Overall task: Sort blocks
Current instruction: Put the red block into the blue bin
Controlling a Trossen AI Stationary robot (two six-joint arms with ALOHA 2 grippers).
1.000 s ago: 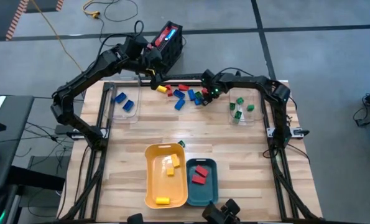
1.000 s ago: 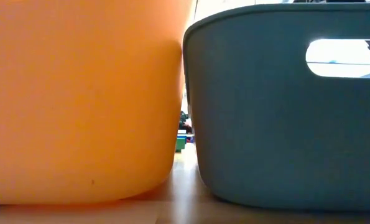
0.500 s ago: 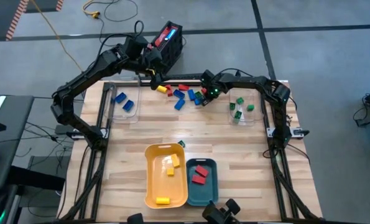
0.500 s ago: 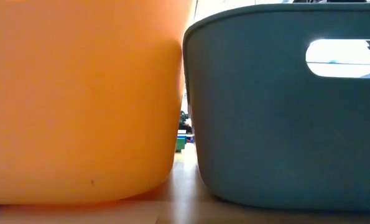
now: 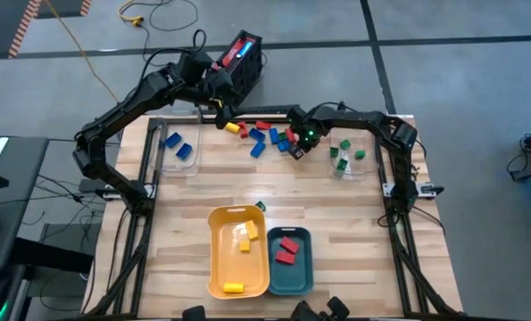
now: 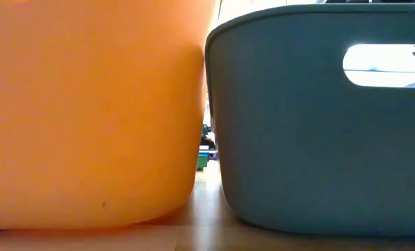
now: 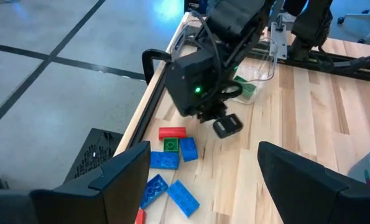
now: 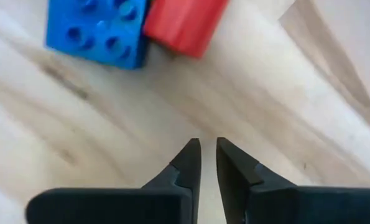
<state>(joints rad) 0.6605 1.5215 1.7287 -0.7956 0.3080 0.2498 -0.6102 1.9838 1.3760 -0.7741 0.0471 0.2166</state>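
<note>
My right tool (image 5: 295, 150) hangs over the far middle of the desk (image 5: 336, 214), its fingers (image 8: 188, 163) drawn together on nothing, bare wood showing between and beyond them. Just past its tips lie a blue block (image 8: 99, 28) and a red block (image 8: 183, 22), touching each other. These belong to the loose blocks (image 5: 263, 135) scattered along the far edge, red, blue, yellow and green. My left tool (image 5: 219, 118) waits at the far left end of that scatter with its fingers (image 7: 119, 180) spread wide apart. Sorted blocks already sit in the yellow tray (image 5: 220, 267) and the teal tray (image 5: 302, 272) near the front, and in two clear containers (image 5: 186, 162) far left and far right. I can read no writing or labels anywhere.
</note>
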